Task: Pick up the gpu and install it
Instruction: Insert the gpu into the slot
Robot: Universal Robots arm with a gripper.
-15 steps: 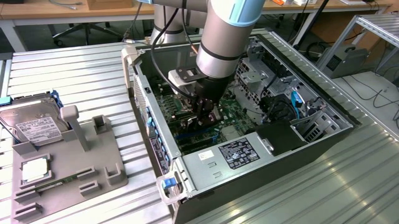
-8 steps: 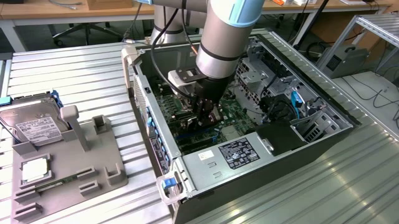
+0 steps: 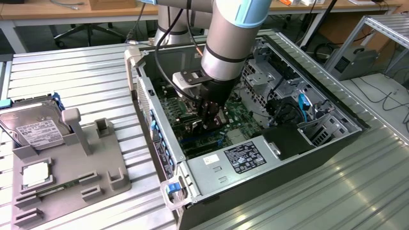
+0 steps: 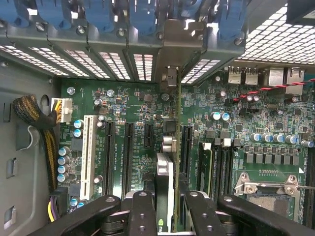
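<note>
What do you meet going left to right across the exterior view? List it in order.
Hard drive → grey parts holder → open computer case, with the gripper holding the gpu over its green board → metal frame.

Thin dark gpu (image 4: 170, 147) edge-on, upright over the motherboard slots

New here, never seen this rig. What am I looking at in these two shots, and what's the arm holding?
One robot arm reaches into an open computer case lying on a slatted metal table. The exterior view is a camera off the arm. The wrist view looks down past the gripper at the green motherboard. The gripper is shut on the gpu, a thin card held edge-on over the motherboard's slots. Beside the case, a grey parts tray carries a hard drive.
</note>
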